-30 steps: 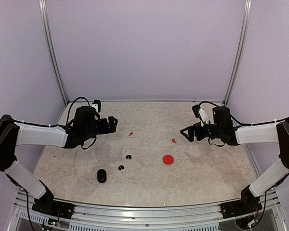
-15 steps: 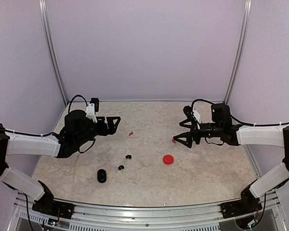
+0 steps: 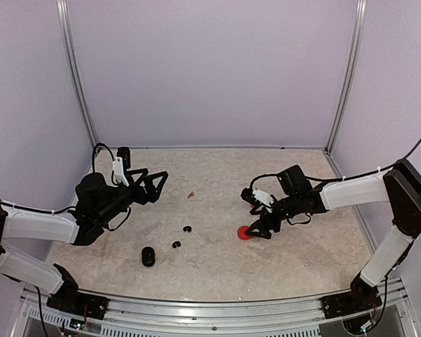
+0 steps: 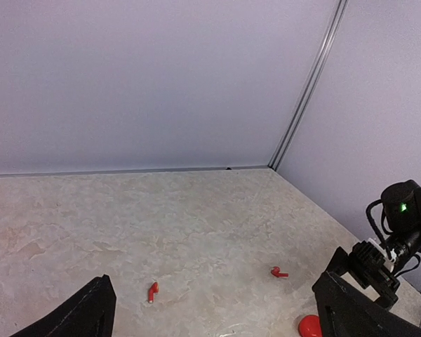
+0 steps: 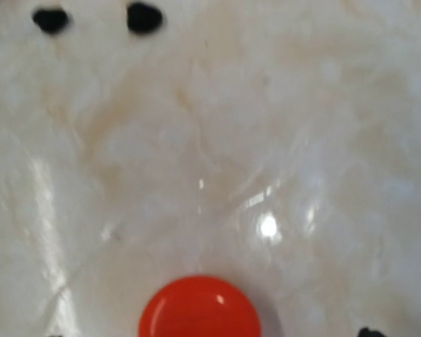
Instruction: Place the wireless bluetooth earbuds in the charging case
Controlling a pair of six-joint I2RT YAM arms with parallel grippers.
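Two red earbuds [image 4: 152, 291] [image 4: 278, 272] lie apart on the marbled table; one shows in the top view [image 3: 190, 194]. Two black earbuds [image 3: 187, 229] [image 3: 176, 244] lie near the middle, and both show in the right wrist view [image 5: 50, 19] [image 5: 144, 17]. The red case [image 3: 245, 233] lies shut right of centre. The black case [image 3: 148, 256] lies shut at the front left. My right gripper [image 3: 257, 229] is open and low, its fingers on either side of the red case [image 5: 200, 309]. My left gripper [image 3: 151, 184] is open and empty, raised above the table's left side.
Pale purple walls with metal corner posts [image 3: 342, 77] close in the back and sides. The table's metal front rail [image 3: 210, 305] runs along the near edge. The right arm [image 4: 400, 225] shows at the right in the left wrist view.
My right gripper has moved left and down to the red case. My left gripper has risen, tilting upward.
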